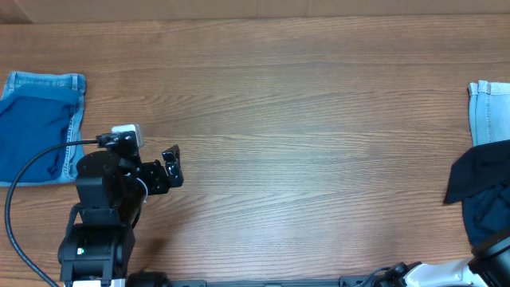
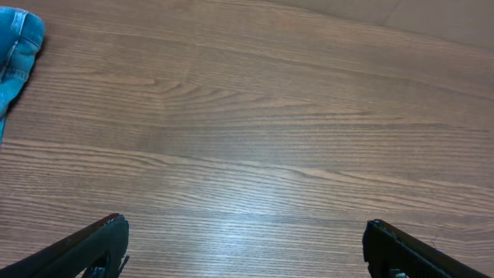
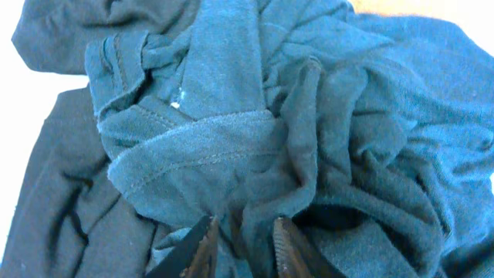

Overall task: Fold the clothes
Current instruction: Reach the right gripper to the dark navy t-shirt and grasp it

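Note:
A crumpled dark blue garment (image 1: 486, 187) lies at the table's right edge and fills the right wrist view (image 3: 255, 116). My right gripper (image 3: 243, 247) is closing on a fold of it, with cloth between the two fingers. In the overhead view only part of the right arm (image 1: 494, 253) shows, at the bottom right corner. My left gripper (image 1: 171, 166) is open and empty above bare wood at the left; its fingers (image 2: 243, 247) stand wide apart.
Folded blue jeans (image 1: 36, 127) lie at the far left edge, and their corner shows in the left wrist view (image 2: 17, 54). A light denim piece (image 1: 490, 112) lies at the right edge behind the dark garment. The wooden table (image 1: 303, 143) spreads between them.

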You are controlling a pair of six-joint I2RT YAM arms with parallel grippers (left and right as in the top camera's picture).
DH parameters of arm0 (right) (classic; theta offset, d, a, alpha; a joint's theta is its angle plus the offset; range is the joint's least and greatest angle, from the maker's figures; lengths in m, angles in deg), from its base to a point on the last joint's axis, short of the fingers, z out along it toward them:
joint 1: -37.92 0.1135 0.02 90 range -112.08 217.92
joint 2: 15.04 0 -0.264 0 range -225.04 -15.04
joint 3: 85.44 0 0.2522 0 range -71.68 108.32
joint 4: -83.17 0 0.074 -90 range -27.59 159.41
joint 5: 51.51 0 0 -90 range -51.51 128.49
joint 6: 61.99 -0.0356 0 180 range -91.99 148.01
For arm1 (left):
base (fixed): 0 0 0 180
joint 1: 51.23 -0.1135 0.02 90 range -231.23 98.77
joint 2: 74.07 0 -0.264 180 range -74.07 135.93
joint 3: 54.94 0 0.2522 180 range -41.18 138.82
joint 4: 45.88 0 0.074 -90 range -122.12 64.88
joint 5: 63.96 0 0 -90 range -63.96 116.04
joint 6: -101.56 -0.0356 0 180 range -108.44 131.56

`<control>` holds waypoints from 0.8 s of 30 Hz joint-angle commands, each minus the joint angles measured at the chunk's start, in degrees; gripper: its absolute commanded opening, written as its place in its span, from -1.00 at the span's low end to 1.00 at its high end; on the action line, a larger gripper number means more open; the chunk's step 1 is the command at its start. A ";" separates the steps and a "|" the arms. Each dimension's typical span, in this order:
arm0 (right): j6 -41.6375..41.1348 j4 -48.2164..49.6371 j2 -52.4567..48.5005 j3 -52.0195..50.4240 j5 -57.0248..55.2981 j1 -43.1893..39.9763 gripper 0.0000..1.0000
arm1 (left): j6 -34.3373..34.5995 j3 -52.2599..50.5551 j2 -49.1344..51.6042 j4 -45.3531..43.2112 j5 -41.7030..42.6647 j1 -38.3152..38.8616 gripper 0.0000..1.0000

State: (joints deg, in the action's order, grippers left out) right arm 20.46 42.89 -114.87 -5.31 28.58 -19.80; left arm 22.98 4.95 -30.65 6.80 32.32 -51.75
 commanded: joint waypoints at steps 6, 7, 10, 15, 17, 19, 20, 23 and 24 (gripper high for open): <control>0.00 0.52 -0.44 1.22 -1.40 -0.22 -0.92 | -1.60 1.62 -0.04 -0.13 0.59 -0.31 1.00; -0.20 0.55 -0.22 1.29 -1.11 -0.22 -0.92 | -1.60 1.62 -0.04 -0.13 0.61 -0.31 1.00; -0.13 0.00 2.73 4.26 9.40 1.20 -0.92 | -1.57 1.62 -0.02 -0.17 0.59 -0.31 1.00; 0.61 -11.28 8.50 21.31 23.87 11.02 -0.92 | -1.57 1.62 -0.02 -0.46 0.61 -0.31 1.00; 2.23 -16.79 8.70 27.61 26.73 16.41 -0.92 | -1.57 1.62 -0.02 -0.83 0.61 -0.31 1.00; 6.82 -22.47 8.70 33.64 27.56 28.20 -0.92 | -1.57 1.62 -0.02 -1.07 0.63 -0.31 1.00; 8.07 -22.80 8.70 34.01 27.58 31.61 -0.92 | -1.57 1.62 -0.02 -1.16 0.63 -0.31 1.00; 11.28 -23.76 8.37 33.99 27.58 43.58 -0.93 | -1.57 1.62 -0.02 -1.25 0.66 -0.31 1.00; 11.47 -23.78 8.22 33.99 27.58 46.93 -0.92 | -1.57 1.62 -0.02 -1.27 0.66 -0.31 1.00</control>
State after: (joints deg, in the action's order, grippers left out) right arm 29.03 18.89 -106.76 27.59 55.07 21.77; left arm 22.98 4.95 -30.65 5.77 32.32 -51.75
